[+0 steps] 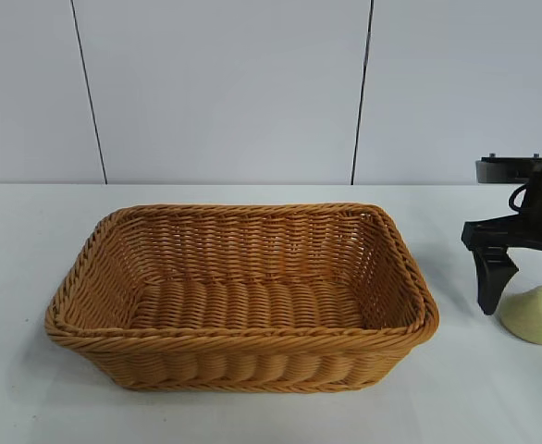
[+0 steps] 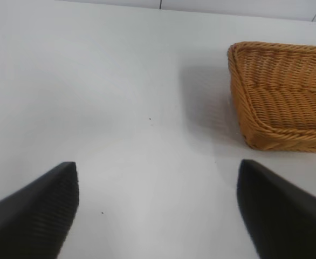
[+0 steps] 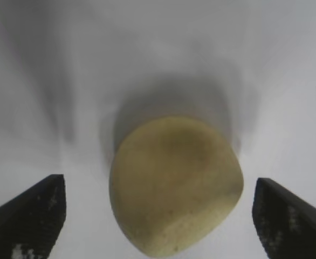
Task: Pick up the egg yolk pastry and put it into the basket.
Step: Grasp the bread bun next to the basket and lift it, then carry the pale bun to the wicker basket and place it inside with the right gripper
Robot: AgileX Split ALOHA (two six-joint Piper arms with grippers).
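Now right gripper [image 3: 157, 216] is down over the egg yolk pastry [image 3: 175, 183], jaws apart, 1 finger either side, not touching. Pastry sits on the bench [image 1: 493, 388], outside the basket [image 1: 243, 356]. Looks light, soft, crumbly: pinch gently across its middle. Left gripper [image 2: 157, 210] parked, wide.

A plain white counter [image 1: 252, 416] stretches before me. Behind it stands a pale grey wall [image 1: 225, 83] divided by two thin dark vertical seams [image 1: 361, 92].
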